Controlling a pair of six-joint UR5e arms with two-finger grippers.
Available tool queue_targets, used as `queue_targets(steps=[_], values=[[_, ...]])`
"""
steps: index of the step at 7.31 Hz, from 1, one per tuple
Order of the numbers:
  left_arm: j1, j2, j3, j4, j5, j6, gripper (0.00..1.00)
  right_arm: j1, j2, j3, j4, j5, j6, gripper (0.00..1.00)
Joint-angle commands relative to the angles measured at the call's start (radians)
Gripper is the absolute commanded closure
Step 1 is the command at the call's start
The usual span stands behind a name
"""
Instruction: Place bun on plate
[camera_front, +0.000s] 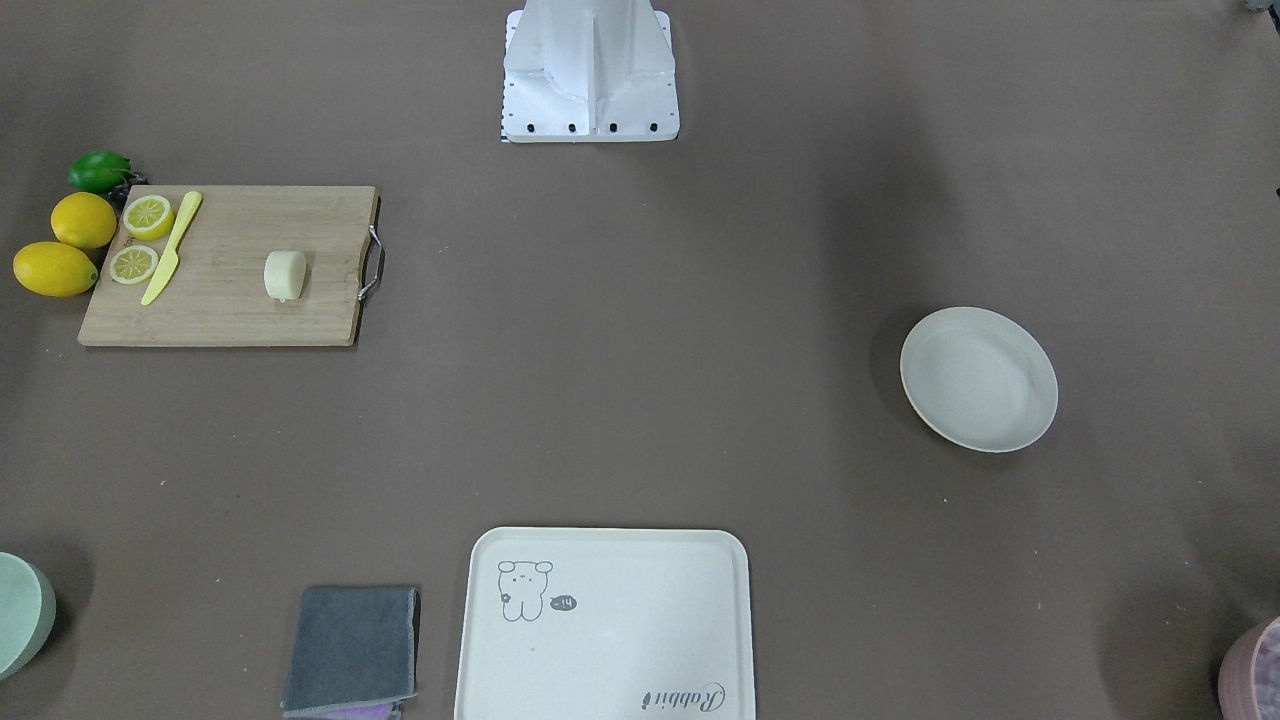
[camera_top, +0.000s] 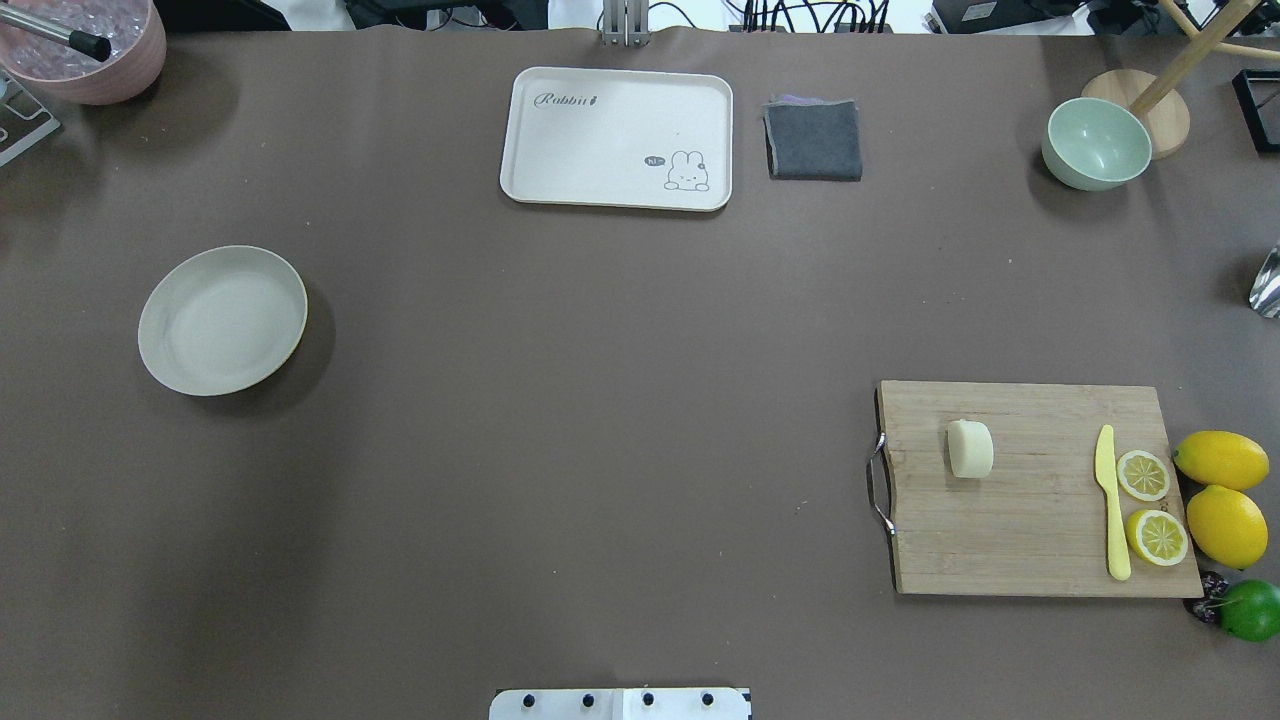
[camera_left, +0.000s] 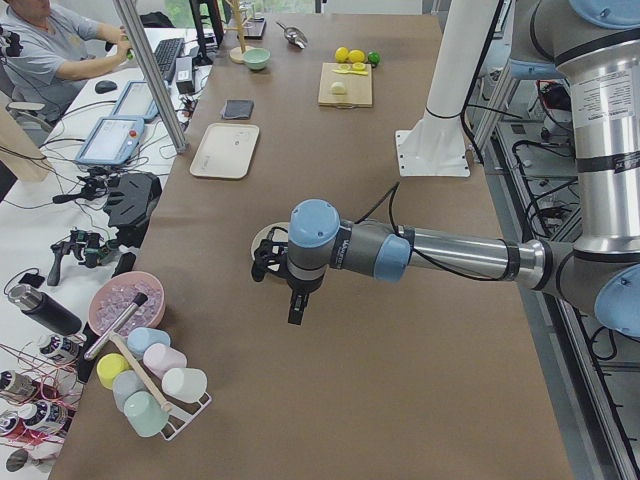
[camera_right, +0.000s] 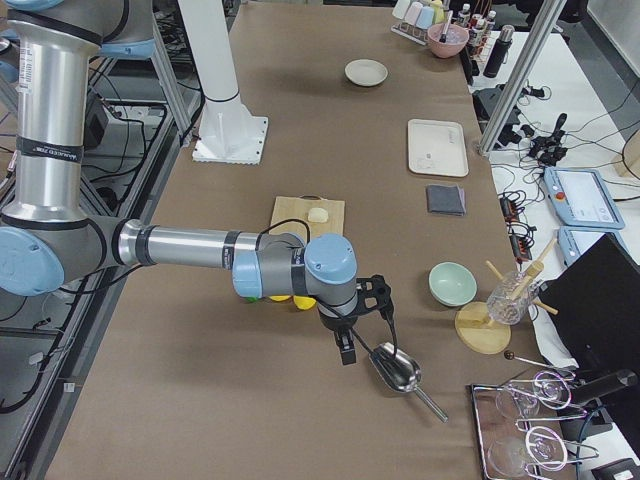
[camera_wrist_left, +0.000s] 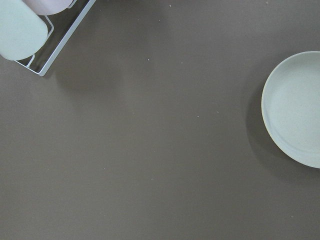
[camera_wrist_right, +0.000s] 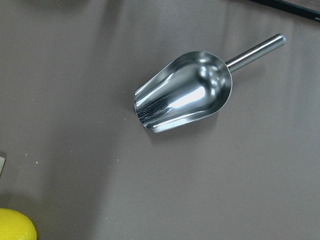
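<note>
The bun (camera_front: 285, 275) (camera_top: 970, 449) lies on its side on a wooden cutting board (camera_top: 1030, 520) on the robot's right half of the table. On the left half stands the plate (camera_front: 978, 379) (camera_top: 222, 319) (camera_wrist_left: 295, 110), with nothing on it. My left gripper (camera_left: 297, 312) hangs above the table just short of the plate, shown only from the side, so I cannot tell its state. My right gripper (camera_right: 346, 352) hovers past the board's outer end, over a metal scoop (camera_wrist_right: 185, 92); I cannot tell its state either.
Lemon halves (camera_top: 1150, 505), a yellow knife (camera_top: 1112, 505), whole lemons (camera_top: 1222, 490) and a lime (camera_top: 1250, 608) sit at the board's end. A cream tray (camera_top: 617, 137), grey cloth (camera_top: 813, 140) and green bowl (camera_top: 1095, 143) line the far edge. A cup rack (camera_left: 150, 385) stands at the left end.
</note>
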Motion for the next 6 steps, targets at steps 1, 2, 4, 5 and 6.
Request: queue_targets(steps=[1,2,4,5,6], values=[[-0.006,0.018,-0.002,-0.047,0.001,-0.035,0.02,-0.003,-0.010,0.001,0.004,-0.002,0.001,0.00],[0.008,0.017,-0.002,-0.073,-0.004,-0.037,0.03,-0.004,-0.018,0.002,0.009,-0.002,-0.001,0.00],[0.014,0.010,0.007,-0.120,-0.005,-0.040,0.03,-0.019,-0.024,-0.008,0.009,-0.002,0.001,0.00],[0.014,0.009,0.007,-0.127,-0.002,-0.039,0.03,-0.035,-0.023,-0.006,0.009,0.003,0.001,0.00],[0.044,0.010,0.024,-0.127,-0.001,-0.037,0.03,-0.059,-0.024,-0.009,0.008,0.006,0.004,0.00]])
